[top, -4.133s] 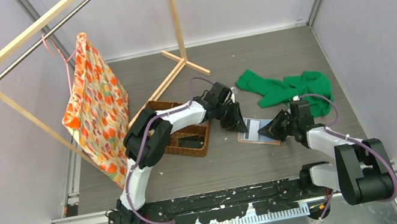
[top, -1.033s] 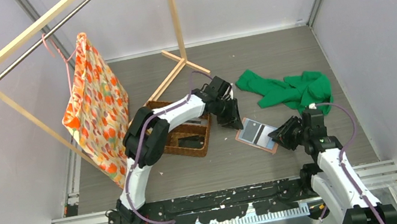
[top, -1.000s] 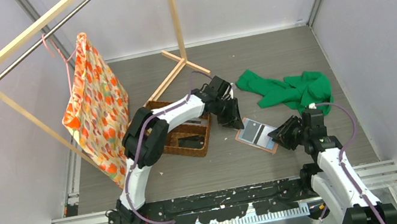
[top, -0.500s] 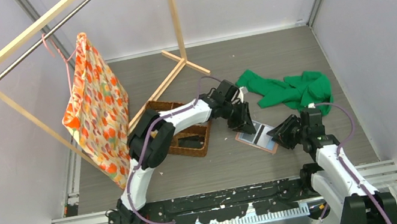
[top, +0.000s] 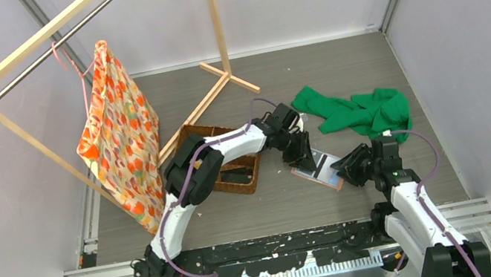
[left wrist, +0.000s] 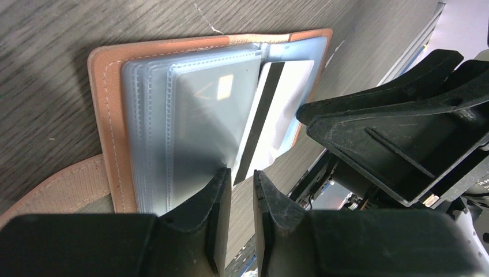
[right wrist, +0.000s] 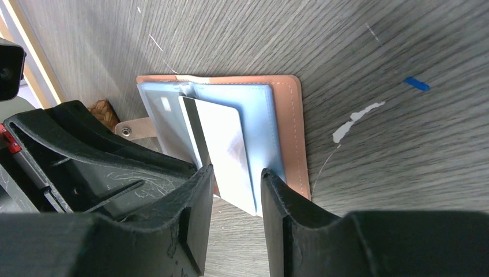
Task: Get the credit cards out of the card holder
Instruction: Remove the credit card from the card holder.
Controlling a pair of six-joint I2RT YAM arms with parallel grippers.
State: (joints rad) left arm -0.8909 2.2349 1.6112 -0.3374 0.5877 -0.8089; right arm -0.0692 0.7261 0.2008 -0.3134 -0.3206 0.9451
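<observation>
Card holder [top: 330, 178] lies spread open and flat on the grey wood-grain table [top: 256, 84]. It sits between the two grippers, just right of the brown woven basket [top: 232, 186] and on the near side of the green cloth [top: 362, 111]. Its salmon cover faces down, a stack of clear grey sleeves [left wrist: 196, 127] faces up, and the strap tab [left wrist: 63, 184] trails off one side onto the table.

One white card [right wrist: 225, 144] with a black stripe along a long edge rests aslant over the sleeves. Its far end is at the holder's fold, and I cannot tell whether that end sits inside a sleeve.

The left gripper [top: 304, 157] reaches in from the basket side, with its tips low over the holder. Its fingers [left wrist: 216, 202] stand a narrow slit apart and do not meet. The card's striped end runs down to the mouth of that slit, but I cannot make out any contact there.

The right gripper [right wrist: 233, 182] comes in from the near right, close to the left one. Its fingers stand wider apart, with the card's near end lying in the gap. A strip of sleeve shows between the card's edge and one finger, so no clamp is seen.

Far to the left, well apart from all this, an orange patterned bag [top: 118, 137] hangs on a wooden rack [top: 214, 16]
</observation>
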